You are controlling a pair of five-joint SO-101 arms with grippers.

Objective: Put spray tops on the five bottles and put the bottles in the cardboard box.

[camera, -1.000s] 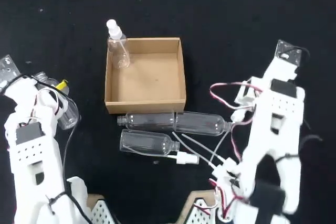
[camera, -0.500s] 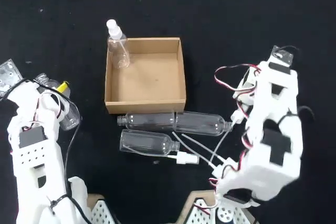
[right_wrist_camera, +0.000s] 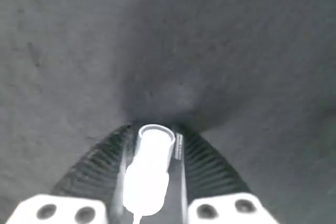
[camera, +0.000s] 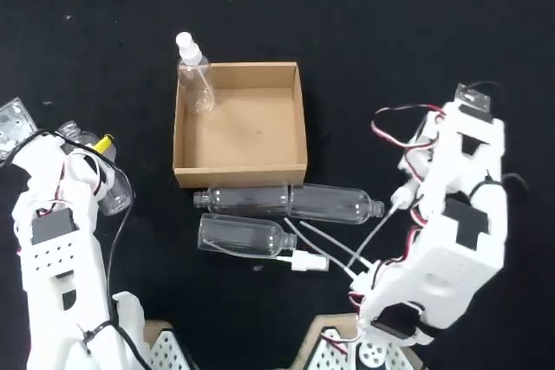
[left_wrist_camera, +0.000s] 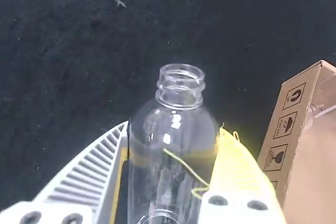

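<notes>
Left gripper [left_wrist_camera: 173, 148] clamps an uncapped bottle [left_wrist_camera: 176, 106]; right gripper [right_wrist_camera: 153, 132] clamps a spray top [right_wrist_camera: 148, 170]. Misalignment could jam the top against the bottle's rim.

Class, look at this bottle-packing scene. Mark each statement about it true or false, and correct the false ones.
1. The left end effector is shut on a clear plastic bottle whose neck is open. True.
2. The right end effector is empty. False: the right end effector is shut on a white plastic spray top.
3. Three clear bottles lie on the black table beside the brown cardboard box. True.
4. Two capped bottles stand at the box. False: one capped bottle stands at a far corner.
</notes>
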